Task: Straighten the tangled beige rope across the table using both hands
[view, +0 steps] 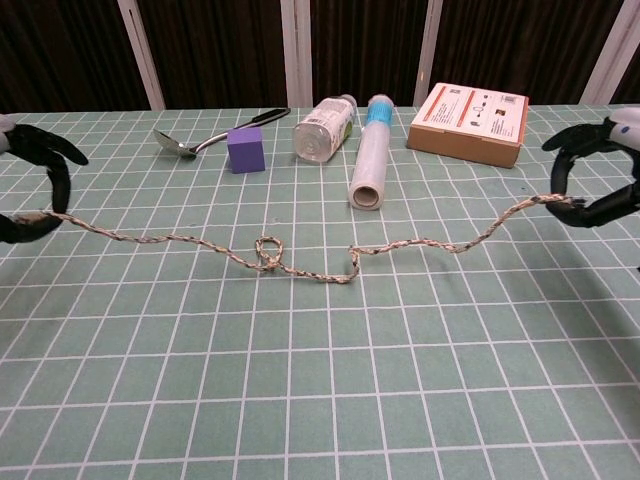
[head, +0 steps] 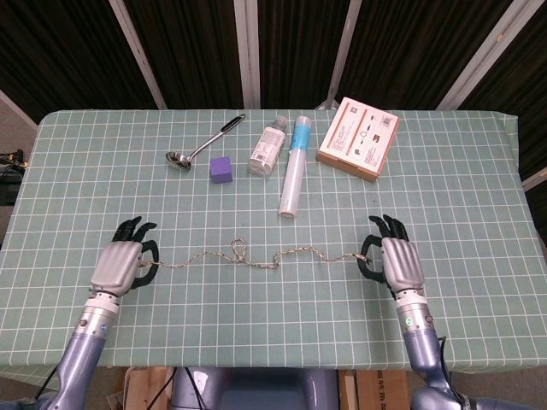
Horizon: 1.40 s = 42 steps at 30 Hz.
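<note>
The beige rope (head: 256, 258) (view: 320, 268) now runs in a wavy line across the near part of the table, with one small loop (head: 238, 248) (view: 268, 250) left of its middle. My left hand (head: 124, 260) (view: 30, 190) pinches the rope's left end. At the other end my right hand (head: 395, 260) (view: 598, 175) pinches the rope. Both ends lift slightly off the cloth in the chest view, while the middle lies on the table.
At the back stand a metal ladle (head: 203, 143), a purple cube (head: 221, 168), a lying clear bottle (head: 267, 147), a rolled tube with a blue end (head: 294, 166) and a flat cardboard box (head: 358, 138). The green checked tablecloth (head: 273, 325) covers the table.
</note>
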Each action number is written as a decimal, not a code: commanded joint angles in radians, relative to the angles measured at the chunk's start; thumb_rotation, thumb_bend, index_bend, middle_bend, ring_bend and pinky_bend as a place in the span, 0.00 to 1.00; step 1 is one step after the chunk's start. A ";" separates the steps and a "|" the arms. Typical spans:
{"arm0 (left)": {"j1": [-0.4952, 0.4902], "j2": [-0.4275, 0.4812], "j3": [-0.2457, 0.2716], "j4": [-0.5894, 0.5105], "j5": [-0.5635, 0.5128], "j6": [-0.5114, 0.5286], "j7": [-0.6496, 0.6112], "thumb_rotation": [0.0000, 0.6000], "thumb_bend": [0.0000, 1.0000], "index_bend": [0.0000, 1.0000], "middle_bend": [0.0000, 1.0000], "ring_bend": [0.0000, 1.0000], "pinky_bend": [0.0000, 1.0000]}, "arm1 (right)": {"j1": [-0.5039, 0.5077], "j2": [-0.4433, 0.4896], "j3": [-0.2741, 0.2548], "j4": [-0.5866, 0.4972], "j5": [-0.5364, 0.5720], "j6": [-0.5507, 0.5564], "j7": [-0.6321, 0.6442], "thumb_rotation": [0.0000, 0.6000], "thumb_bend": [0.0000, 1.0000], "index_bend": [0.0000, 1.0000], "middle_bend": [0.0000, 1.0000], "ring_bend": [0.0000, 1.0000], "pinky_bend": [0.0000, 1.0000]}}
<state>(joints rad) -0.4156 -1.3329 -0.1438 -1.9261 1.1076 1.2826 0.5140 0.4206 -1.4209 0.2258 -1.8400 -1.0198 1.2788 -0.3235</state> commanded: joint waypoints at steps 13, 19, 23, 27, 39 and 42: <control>0.090 0.193 0.007 -0.049 0.079 0.057 -0.197 1.00 0.56 0.60 0.15 0.00 0.00 | -0.069 0.108 -0.020 -0.004 -0.023 0.023 0.088 1.00 0.46 0.65 0.17 0.00 0.00; 0.113 0.222 0.020 -0.026 0.088 0.058 -0.255 1.00 0.56 0.60 0.15 0.00 0.00 | -0.086 0.132 -0.021 0.026 -0.015 0.017 0.121 1.00 0.46 0.65 0.17 0.00 0.00; 0.123 0.219 0.027 -0.007 0.088 0.056 -0.280 1.00 0.56 0.60 0.15 0.00 0.00 | -0.097 0.140 -0.021 0.046 -0.006 0.011 0.144 1.00 0.46 0.65 0.17 0.00 0.00; 0.134 0.206 0.037 0.019 0.092 0.058 -0.294 1.00 0.56 0.60 0.15 0.00 0.00 | -0.106 0.143 -0.022 0.067 -0.002 0.008 0.162 1.00 0.46 0.65 0.17 0.00 0.00; 0.160 0.181 0.044 0.096 0.097 0.067 -0.353 1.00 0.56 0.61 0.15 0.00 0.00 | -0.127 0.140 -0.015 0.136 0.014 0.001 0.207 1.00 0.46 0.65 0.17 0.00 0.00; 0.163 0.174 0.044 0.110 0.092 0.061 -0.363 1.00 0.56 0.61 0.15 0.00 0.00 | -0.131 0.138 -0.016 0.148 0.016 -0.001 0.213 1.00 0.46 0.65 0.17 0.00 0.00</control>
<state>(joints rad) -0.2533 -1.1566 -0.1000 -1.8192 1.2017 1.3454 0.1531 0.2909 -1.2817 0.2098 -1.6954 -1.0044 1.2781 -0.1128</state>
